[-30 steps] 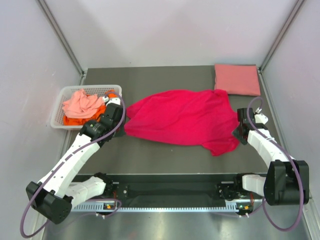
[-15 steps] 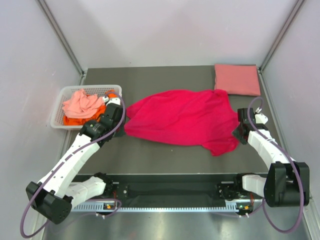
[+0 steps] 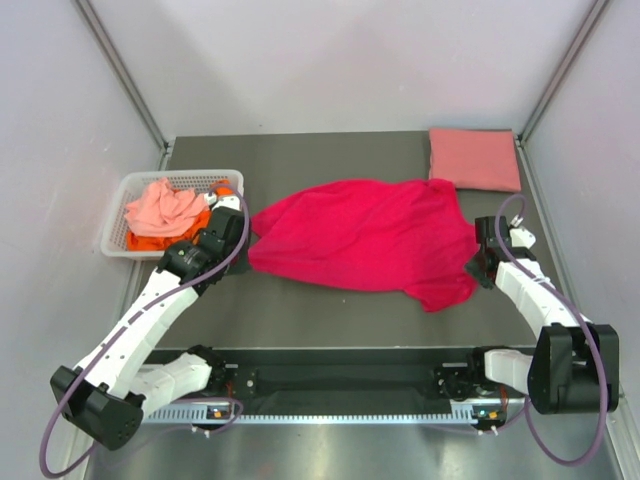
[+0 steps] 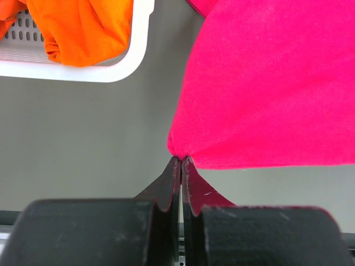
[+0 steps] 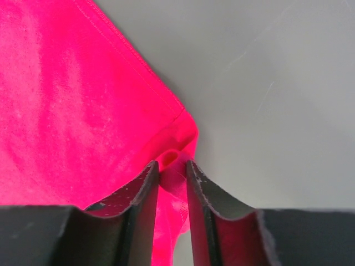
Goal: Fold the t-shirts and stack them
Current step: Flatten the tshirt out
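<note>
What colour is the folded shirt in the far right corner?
The folded shirt is salmon pink, top view.

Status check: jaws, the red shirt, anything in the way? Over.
Left jaws shut on red shirt edge. Right jaws part open, its far corner between them. Shirt spread out, unfolded. Nothing on it; basket clear to the left.

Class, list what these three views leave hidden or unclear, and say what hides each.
- Top view: orange t-shirt mostly buried under pale coral t-shirt in the basket.
- Left wrist view: basket cut off by top and left edges.
- Right wrist view: whether the right gripper truly pinches the magenta t-shirt; cloth fills the gap.
</note>
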`<state>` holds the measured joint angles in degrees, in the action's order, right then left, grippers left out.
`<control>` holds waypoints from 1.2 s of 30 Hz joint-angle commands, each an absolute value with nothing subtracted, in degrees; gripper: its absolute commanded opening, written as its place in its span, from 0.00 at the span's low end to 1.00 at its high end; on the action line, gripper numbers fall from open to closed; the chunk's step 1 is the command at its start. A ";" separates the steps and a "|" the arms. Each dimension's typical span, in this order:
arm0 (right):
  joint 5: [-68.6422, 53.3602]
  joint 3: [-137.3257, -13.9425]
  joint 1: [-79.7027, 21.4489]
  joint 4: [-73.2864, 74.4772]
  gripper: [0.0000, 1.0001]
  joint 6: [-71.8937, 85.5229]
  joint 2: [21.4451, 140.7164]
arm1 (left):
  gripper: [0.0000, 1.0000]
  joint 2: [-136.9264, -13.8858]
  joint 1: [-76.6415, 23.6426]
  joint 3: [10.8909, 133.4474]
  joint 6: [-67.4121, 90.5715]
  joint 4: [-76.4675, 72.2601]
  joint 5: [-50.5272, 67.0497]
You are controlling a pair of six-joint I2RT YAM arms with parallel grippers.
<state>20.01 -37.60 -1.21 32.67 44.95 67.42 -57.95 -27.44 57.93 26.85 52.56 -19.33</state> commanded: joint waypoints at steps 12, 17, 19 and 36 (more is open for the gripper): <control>22.06 -38.41 -0.44 34.54 0.02 43.16 65.48 | 0.00 -56.25 -27.33 58.27 26.28 51.42 -20.48; 26.80 -48.76 -0.44 37.79 0.00 41.84 61.45 | 0.00 -58.09 -27.42 64.58 26.54 50.89 -23.64; 27.25 -53.50 -0.44 38.76 0.00 40.87 58.29 | 0.00 -59.76 -27.42 71.25 26.46 50.71 -25.13; 35.95 -108.36 -0.44 45.26 0.00 35.86 44.49 | 0.00 -59.69 -27.42 117.86 29.17 45.89 -9.68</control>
